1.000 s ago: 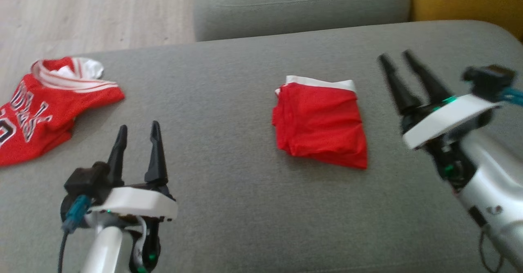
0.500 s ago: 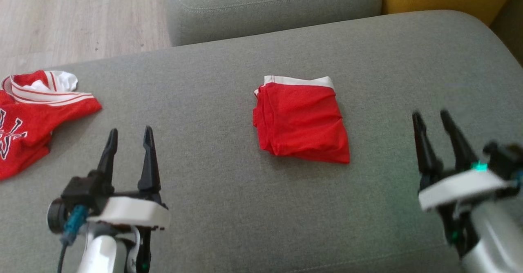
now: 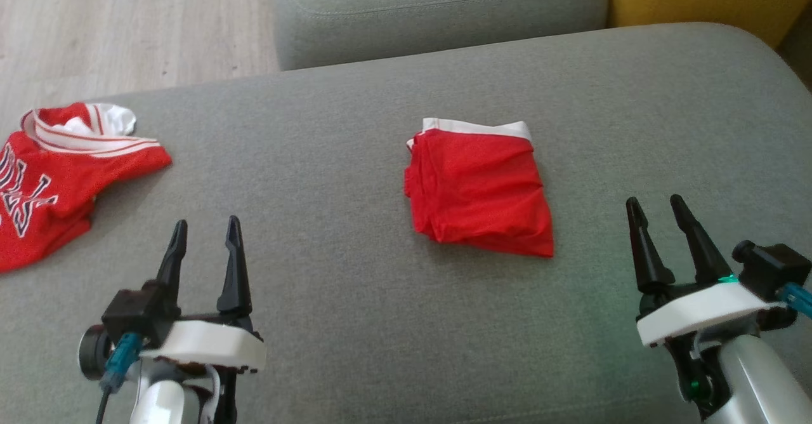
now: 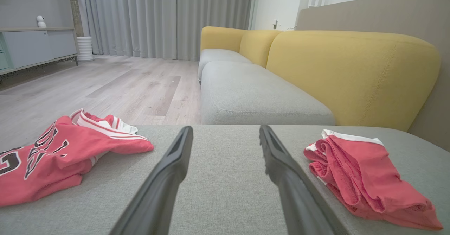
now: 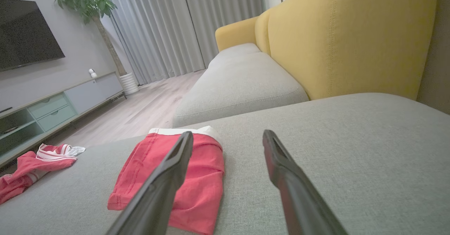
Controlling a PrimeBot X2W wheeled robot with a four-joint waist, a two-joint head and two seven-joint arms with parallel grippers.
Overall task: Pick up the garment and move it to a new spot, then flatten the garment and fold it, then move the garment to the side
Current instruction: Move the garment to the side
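Withdrawn from beside the shorts (image 3: 479, 189), the right gripper (image 3: 653, 200) hangs at their 4 o'clock, fingers parted and empty, the left gripper (image 3: 207, 222) likewise spread at their 8 o'clock, shorts folded mid-cushion (image 3: 355, 132), touching neither.

My head camera looks down on the cushion (image 3: 355, 322); both wrist cameras look low across it, sharing the folded garment (image 3: 479, 189).

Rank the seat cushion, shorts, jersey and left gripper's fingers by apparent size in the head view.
1. seat cushion: largest by far.
2. shorts and jersey look about alike; the jersey is cut off at the frame edge, so no ranking.
3. left gripper's fingers: smallest.
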